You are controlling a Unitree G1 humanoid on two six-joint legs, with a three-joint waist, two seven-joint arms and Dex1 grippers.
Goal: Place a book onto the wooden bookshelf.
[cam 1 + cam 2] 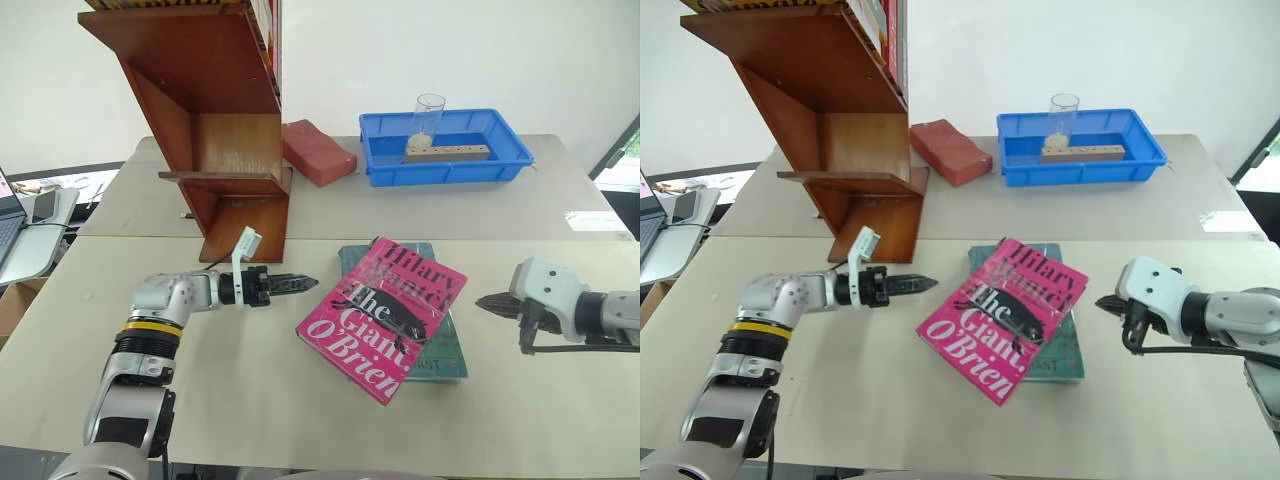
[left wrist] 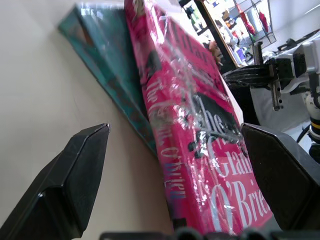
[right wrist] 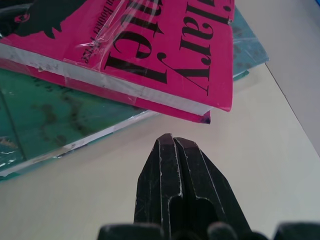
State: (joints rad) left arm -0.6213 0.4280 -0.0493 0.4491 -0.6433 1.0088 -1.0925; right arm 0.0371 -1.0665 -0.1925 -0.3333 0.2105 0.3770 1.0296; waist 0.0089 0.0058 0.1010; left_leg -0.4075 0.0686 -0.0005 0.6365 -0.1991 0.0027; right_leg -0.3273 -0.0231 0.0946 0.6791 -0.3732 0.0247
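Book [image 1: 384,318], a bright pink paperback, is lying tilted on top of a teal-green book [image 1: 448,352] near the middle of the front surface [image 1: 250,400], well apart from the wooden bookshelf [image 1: 220,120] standing toward the rear left edge. Left gripper [image 1: 300,284] is pointing at the book's left side with jaws spread wide and empty, while right gripper [image 1: 484,303] is sitting just beside its right side with jaws clenched on nothing.

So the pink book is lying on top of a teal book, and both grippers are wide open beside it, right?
Not quite. The pink book does lie on the teal book, and the left gripper is open, but the right gripper is shut, its fingers pressed together in the right wrist view.
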